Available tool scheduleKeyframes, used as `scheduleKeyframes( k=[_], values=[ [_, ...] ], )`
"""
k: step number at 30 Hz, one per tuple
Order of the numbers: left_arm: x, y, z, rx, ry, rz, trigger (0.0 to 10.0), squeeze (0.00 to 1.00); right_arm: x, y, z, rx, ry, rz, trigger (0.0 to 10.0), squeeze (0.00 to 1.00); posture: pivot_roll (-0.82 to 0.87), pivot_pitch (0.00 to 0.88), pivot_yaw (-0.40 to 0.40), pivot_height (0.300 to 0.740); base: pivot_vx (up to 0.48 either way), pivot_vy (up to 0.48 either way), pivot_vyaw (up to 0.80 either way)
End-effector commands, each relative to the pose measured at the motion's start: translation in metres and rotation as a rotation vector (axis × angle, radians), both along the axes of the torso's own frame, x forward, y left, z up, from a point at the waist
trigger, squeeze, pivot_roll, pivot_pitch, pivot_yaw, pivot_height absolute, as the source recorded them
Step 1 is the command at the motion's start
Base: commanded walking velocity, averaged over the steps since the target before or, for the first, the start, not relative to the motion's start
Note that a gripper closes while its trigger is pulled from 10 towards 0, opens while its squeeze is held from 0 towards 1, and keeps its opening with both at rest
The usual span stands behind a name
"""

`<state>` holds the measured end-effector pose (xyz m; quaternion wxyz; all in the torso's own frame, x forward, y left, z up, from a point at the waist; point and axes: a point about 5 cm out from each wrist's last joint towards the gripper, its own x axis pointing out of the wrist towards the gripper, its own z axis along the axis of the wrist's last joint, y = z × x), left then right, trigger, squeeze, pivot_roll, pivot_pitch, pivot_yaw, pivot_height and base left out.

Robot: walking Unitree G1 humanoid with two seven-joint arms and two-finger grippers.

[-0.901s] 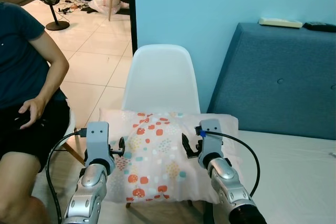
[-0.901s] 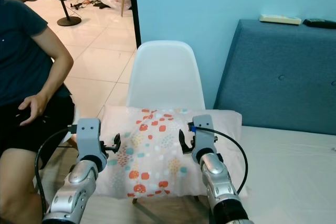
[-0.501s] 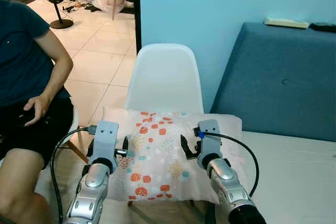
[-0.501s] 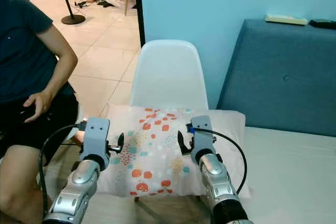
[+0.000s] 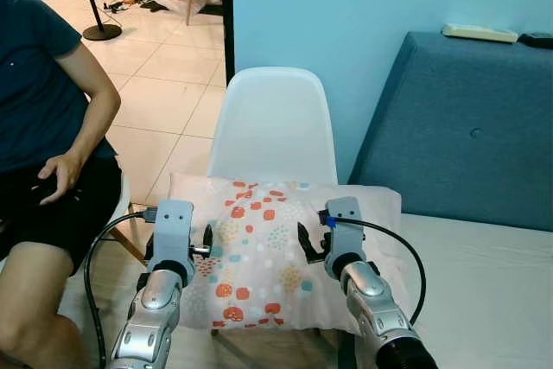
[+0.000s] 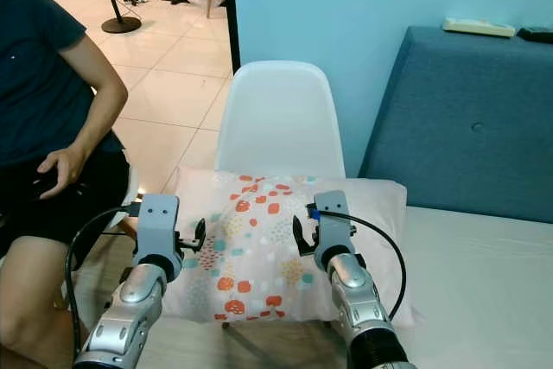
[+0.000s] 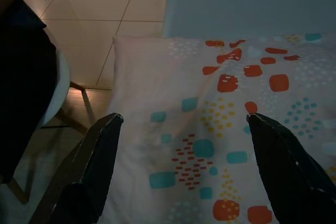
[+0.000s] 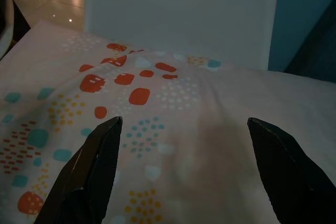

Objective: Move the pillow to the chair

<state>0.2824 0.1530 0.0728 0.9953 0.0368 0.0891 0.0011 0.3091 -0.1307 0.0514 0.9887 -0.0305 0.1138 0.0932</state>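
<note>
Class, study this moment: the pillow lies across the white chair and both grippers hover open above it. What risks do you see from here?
1. The pillow is wider than the white chair and overhangs both sides of the seat, so it may slide off.
2. The open left gripper and right gripper hang close above the fabric and may snag it.
3. A seated person is close beside the left arm, so a swing may hit them.

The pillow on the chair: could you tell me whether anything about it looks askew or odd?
Yes: the pillow is wider than the chair seat, so its ends hang past both sides, the right end towards the bed. Both grippers, left and right, hover open above it.
</note>
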Motion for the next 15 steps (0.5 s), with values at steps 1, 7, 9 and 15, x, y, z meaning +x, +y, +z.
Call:
scheduleKeyframes(
  k=[1,7,9,15],
  values=[
    [-0.0028,0.0001,-0.0042,0.004,0.025,-0.004,10.0,0.0,-0.0039,-0.0024,-0.0069,0.003,0.035,-0.016,10.0,0.0,0.05,0.091,-0.025,0.74,0.0,0.435,0.0],
    [-0.0036,-0.0004,-0.0054,0.022,0.03,-0.02,10.0,0.0,-0.0044,-0.004,-0.0073,0.009,0.036,-0.027,10.0,0.0,0.05,0.093,-0.022,0.74,0.0,0.436,0.0],
    [-0.0037,-0.0002,-0.0054,0.023,0.031,-0.02,10.0,0.0,-0.0047,-0.004,-0.0075,0.012,0.036,-0.029,10.0,0.0,0.05,0.093,-0.02,0.74,0.0,0.442,0.0],
    [-0.0038,-0.0009,-0.0059,0.033,0.051,-0.063,10.0,0.0,-0.0051,-0.0045,-0.0077,0.015,0.037,-0.034,10.0,0.0,0.05,0.094,-0.017,0.74,0.0,0.273,0.0]
  ],
)
